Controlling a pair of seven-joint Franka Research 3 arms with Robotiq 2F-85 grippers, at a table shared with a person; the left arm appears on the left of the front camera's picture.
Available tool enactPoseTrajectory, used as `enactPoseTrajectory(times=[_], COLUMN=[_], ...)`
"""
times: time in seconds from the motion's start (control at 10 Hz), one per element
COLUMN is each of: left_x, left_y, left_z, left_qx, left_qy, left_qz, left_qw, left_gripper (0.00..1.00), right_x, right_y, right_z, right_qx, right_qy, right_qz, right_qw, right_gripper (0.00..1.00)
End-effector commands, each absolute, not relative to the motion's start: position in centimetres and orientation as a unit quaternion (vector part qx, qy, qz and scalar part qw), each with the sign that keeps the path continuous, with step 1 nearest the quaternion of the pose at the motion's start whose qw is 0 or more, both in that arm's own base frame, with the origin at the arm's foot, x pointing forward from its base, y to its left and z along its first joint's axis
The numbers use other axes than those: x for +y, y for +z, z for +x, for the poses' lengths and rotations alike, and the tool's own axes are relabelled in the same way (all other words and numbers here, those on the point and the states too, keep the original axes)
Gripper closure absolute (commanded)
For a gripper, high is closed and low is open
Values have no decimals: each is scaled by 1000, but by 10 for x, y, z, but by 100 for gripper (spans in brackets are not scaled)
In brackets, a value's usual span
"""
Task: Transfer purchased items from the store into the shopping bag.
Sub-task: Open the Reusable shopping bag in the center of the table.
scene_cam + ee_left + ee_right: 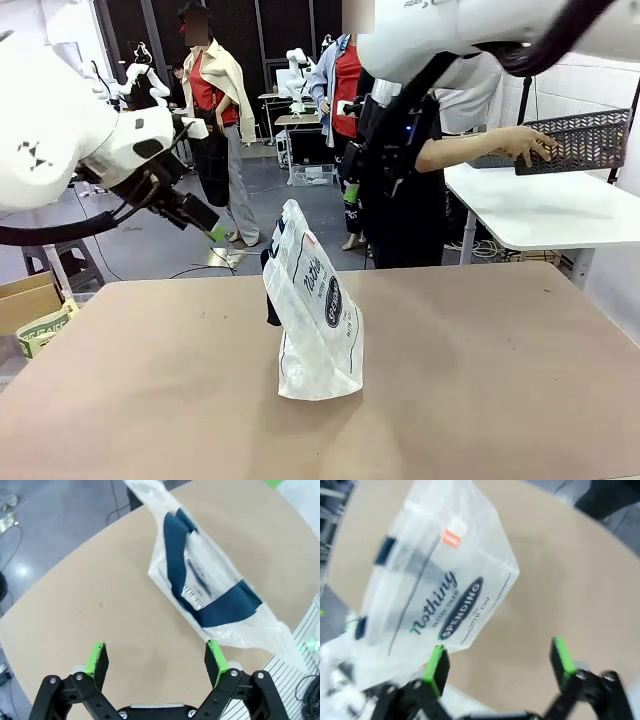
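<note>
Our left fingers (98, 658) and our right fingers (438, 664) gape wide, holding nothing; the shopping bag (318, 322) stands on the bench (500, 380), touched by neither

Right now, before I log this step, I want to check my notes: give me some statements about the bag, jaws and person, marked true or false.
The shopping bag stands on the brown table. True.
The left gripper has its jaws shut on the bag. False: they are open, holding nothing.
The person's hand touches the dark basket. True.
The basket sits on the brown table. False: it is at the white table beyond.
The right gripper has open jaws. True.
</note>
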State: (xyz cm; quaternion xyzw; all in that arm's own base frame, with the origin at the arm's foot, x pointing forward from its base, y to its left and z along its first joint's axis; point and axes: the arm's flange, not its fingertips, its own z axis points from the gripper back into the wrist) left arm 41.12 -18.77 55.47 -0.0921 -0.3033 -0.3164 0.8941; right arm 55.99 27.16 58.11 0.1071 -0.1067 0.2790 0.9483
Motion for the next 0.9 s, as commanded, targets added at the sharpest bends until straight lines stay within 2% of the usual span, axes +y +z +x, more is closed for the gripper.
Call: enactPoseTrajectory(times=[0.0, 0.1, 0.2, 0.3, 0.8], left_x=[-182, -182, -189, -205, -236], left_y=[547, 547, 554, 558, 564], left_z=[406, 406, 413, 419, 427], left_qx=[-302, -302, -303, -297, -271], left_qy=[-315, -315, -317, -280, -254], left_qz=[-70, -70, -92, -98, -147], left_qw=[897, 897, 894, 908, 917], left_gripper=[0, 0, 0, 0, 0], right_x=[279, 272, 278, 292, 343], right_y=[594, 581, 581, 577, 575], right_z=[583, 560, 575, 584, 622], right_qx=[-106, -107, -102, -113, -67], right_qy=[296, 279, 284, 272, 258], right_qz=[91, 107, 107, 149, 162], right_qw=[945, 948, 947, 944, 950], right_gripper=[0, 0, 0, 0, 0])
